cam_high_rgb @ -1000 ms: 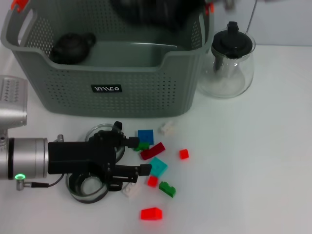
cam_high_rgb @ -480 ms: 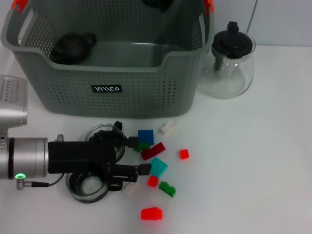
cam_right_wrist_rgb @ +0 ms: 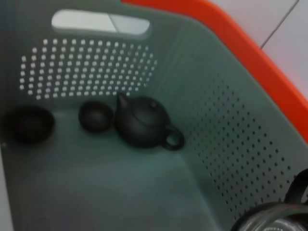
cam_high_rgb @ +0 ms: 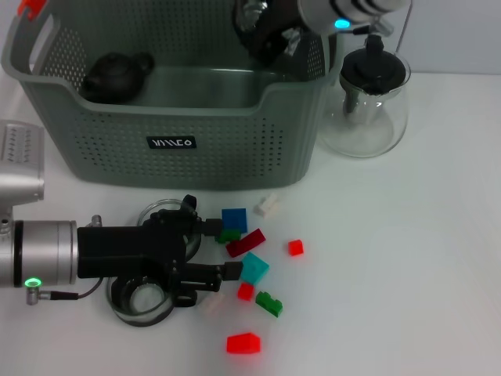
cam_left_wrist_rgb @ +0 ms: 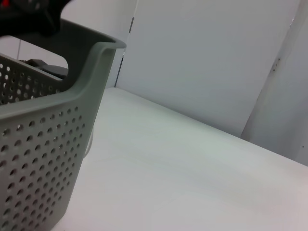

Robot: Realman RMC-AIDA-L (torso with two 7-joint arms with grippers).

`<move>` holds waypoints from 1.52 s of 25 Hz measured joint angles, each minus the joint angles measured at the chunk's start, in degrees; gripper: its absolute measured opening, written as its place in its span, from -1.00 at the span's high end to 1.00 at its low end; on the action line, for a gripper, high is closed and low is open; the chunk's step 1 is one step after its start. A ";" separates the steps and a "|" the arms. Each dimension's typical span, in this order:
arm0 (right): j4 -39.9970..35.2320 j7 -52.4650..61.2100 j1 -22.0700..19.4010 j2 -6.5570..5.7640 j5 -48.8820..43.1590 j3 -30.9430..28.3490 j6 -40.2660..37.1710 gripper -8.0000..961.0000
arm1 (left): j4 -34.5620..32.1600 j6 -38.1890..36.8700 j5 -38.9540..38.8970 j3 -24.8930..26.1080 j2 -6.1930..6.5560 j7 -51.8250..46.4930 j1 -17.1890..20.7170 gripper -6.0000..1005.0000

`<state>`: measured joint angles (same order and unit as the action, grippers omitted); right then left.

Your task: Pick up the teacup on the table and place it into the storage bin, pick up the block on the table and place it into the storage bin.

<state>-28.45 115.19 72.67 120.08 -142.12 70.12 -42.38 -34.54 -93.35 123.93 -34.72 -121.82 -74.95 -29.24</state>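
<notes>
From the head view, the left gripper (cam_high_rgb: 223,251) lies low among the blocks (cam_high_rgb: 243,342), fingers apart. The right gripper (cam_high_rgb: 270,35) is over the storage bin (cam_high_rgb: 172,143), partly cut off; its fingers I cannot tell. In the right wrist view, two teacups (cam_right_wrist_rgb: 95,115) sit beside a dark teapot (cam_right_wrist_rgb: 143,121) inside the bin.

my storage bin (cam_high_rgb: 235,149) looks like matt perforated plastic with glossy orange clips (cam_high_rgb: 30,7). the teapot (cam_high_rgb: 368,102) is clear shiny glass, the counter (cam_high_rgb: 407,258) smooth and white, my left arm (cam_high_rgb: 31,262) brushed metal.
</notes>
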 joint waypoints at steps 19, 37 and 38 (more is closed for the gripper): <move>2.45 -0.91 -0.73 0.23 0.01 2.77 2.93 0.82 | 0.00 0.52 0.00 0.00 -0.27 0.03 0.01 -0.63; 2.41 -0.38 -1.30 0.25 0.00 3.84 2.59 0.80 | 0.00 0.64 0.00 0.00 -0.35 0.07 0.06 -0.62; 2.40 -0.32 -1.30 0.25 0.00 3.86 2.56 0.80 | 0.00 0.64 0.00 0.00 -0.35 0.07 0.06 -0.62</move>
<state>-26.05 114.87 71.36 120.32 -142.12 73.97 -39.81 -34.54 -92.71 123.93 -34.72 -122.17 -74.89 -29.18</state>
